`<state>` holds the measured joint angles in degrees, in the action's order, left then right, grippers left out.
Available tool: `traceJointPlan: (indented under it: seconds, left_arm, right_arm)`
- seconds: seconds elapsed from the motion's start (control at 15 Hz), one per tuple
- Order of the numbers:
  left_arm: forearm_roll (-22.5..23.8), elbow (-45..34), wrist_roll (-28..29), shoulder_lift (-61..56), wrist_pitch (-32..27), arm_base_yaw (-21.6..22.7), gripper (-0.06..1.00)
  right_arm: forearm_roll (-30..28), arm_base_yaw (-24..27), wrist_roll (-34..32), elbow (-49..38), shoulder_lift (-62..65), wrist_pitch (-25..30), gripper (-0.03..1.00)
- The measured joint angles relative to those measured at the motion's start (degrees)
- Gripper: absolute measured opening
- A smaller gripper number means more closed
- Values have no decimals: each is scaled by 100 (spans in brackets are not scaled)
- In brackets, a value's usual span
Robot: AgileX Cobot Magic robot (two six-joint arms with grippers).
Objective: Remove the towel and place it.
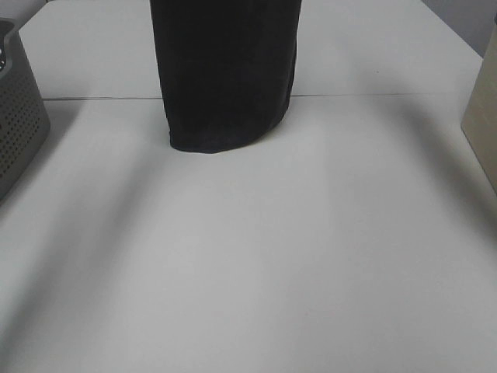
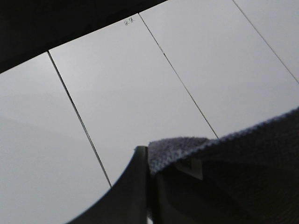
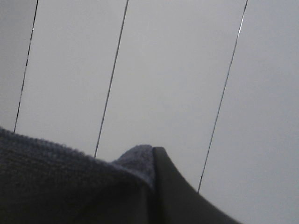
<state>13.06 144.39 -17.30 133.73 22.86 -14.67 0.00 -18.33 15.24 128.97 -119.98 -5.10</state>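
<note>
The towel (image 1: 225, 78), dark navy-black, hangs straight down from above the top edge of the exterior high view. Its curved lower hem sits at or just over the white table (image 1: 248, 264) near the back middle. Neither gripper shows in that view. In the left wrist view my left gripper (image 2: 148, 155) is shut on a corner of the towel (image 2: 243, 177), which bunches beside the dark finger (image 2: 133, 191). In the right wrist view my right gripper (image 3: 153, 155) pinches another corner of the towel (image 3: 56, 182) against its dark finger (image 3: 175, 191). Both wrist cameras face pale seamed panels.
A grey perforated basket (image 1: 19, 116) stands at the table's left edge. A beige box (image 1: 481, 116) stands at the right edge. A seam runs across the table just behind the towel's hem.
</note>
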Motion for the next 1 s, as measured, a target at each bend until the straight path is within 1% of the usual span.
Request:
traceJointPlan:
  seconds: [0.13,0.2,0.4,0.53,0.6,0.67,0.73,0.8,0.93,1.0]
  left_arm:
    - [0,590,0,229,-63,34,0]
    - [0,894,0,269,-223,46,0]
    - [6,951,0,269,-476,46,0]
    - [6,951,0,281,-951,52,0]
    - [6,951,0,286,-1301,52,0]
    - [6,951,0,286,-1759,52,0]
    - [0,951,0,252,-2406,40,0]
    - [-74,951,0,183,-3186,17,0]
    - [-292,951,0,-103,-5202,-86,0]
    - [-390,951,0,-309,-6079,-126,0]
  right_arm:
    - [0,0,0,235,-57,-29,1]
    - [0,0,0,292,-63,-17,1]
    - [0,0,0,298,-86,223,1]
    - [0,0,0,298,-86,544,1]
    - [0,0,0,298,-86,865,1]
    - [126,0,-6,298,-86,1283,1]
    - [281,0,-6,298,-80,1799,1]
    - [464,0,-6,298,-57,2326,1]
    - [785,0,-6,298,80,3484,1]
    - [894,0,-6,298,229,4039,1]
